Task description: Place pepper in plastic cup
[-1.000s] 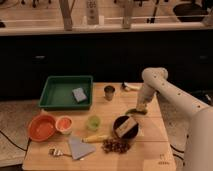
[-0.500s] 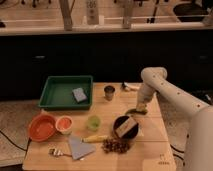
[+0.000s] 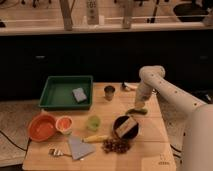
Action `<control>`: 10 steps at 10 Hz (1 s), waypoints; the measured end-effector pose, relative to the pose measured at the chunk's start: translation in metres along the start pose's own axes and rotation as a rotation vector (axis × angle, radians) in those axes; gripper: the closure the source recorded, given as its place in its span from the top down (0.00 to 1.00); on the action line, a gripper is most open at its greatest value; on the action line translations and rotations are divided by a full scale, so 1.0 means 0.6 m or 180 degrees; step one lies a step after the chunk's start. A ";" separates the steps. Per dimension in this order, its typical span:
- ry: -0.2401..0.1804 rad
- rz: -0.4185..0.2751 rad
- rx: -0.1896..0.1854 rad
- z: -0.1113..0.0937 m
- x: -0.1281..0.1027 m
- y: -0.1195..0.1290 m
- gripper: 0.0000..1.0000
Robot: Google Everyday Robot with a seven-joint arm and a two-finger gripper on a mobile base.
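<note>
Poised with end effector low over green pepper beside black bowl on counter | grip: cannot tell | risk: rolling out of pinch, dropping short of green plastic cup

**No legible text in view**

Nothing here can be read. A pale sign high at the back carries dark marks too blurred to make out. A small printed mark at the near right corner of the surface is just as illegible. The hand hangs just above the pepper, at the surface's right side.
</note>
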 end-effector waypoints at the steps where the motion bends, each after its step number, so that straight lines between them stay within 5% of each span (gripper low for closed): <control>1: 0.0006 0.0001 0.0001 0.000 0.002 0.000 0.80; 8: -0.0048 0.0069 -0.0043 0.034 0.021 -0.002 0.79; 10: -0.0049 0.0114 -0.0066 0.044 0.032 0.004 0.62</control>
